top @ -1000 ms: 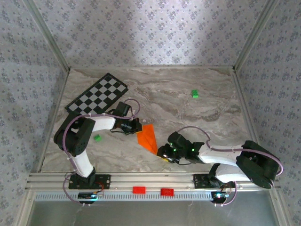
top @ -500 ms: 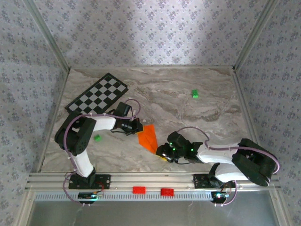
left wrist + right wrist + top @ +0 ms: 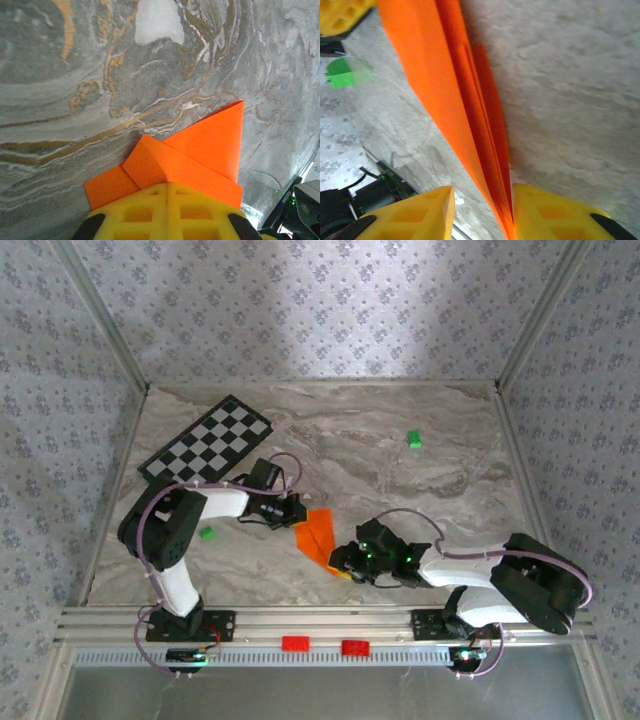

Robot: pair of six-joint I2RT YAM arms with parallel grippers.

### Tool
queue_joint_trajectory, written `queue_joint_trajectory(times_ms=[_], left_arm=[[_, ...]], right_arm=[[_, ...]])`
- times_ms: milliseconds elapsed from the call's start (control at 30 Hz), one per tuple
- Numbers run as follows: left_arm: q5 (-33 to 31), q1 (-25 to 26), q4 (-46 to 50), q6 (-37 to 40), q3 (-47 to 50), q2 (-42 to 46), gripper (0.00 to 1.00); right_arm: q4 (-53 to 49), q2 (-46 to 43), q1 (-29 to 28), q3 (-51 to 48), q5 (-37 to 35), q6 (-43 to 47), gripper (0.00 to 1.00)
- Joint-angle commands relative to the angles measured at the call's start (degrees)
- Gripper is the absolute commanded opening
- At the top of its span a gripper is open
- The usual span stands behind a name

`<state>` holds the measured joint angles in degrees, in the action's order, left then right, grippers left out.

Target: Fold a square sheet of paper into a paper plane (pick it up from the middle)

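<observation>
Left gripper [image 3: 167,192] is clamped shut on the folded paper [image 3: 200,150], at the table's [image 3: 420,490] near middle. Right gripper [image 3: 482,197] stands part open, the paper's narrow end between its jaws. It should close squarely across the crease, or the layers may slip.

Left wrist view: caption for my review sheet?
Left gripper shut on the folded orange paper, marble table beyond.

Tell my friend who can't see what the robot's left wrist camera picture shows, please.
A folded orange paper, pointed at one end, sticks out over a grey marble table with gold veins. The yellow left gripper is shut on the paper's near edge at the bottom of the picture.
</observation>
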<state>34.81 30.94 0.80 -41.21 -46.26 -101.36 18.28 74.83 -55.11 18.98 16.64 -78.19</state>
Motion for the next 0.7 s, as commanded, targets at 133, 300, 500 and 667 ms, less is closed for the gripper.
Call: queue_joint_trajectory(times_ms=[133, 300, 500, 667], left_arm=[[-0.71, 0.77, 2.63, -0.14, 1.35, -1.47, 0.00], [-0.71, 0.71, 2.84, -0.18, 1.22, -1.30, 0.00], [-0.69, 0.70, 2.09, -0.88, 0.95, -0.58, 0.00], [-0.87, 0.73, 1.83, -2.23, -0.04, 4.04, 0.03]], right_arm=[[3.87, -1.17, 0.02, -0.23, -2.41, 3.24, 0.36], [3.51, -0.51, 0.45, -0.09, -2.47, 4.44, 0.33], [2.77, 1.58, 0.79, 0.70, -1.92, 8.10, 0.18], [2.19, 1.74, 0.65, 0.25, -1.30, 12.25, 0.07]])
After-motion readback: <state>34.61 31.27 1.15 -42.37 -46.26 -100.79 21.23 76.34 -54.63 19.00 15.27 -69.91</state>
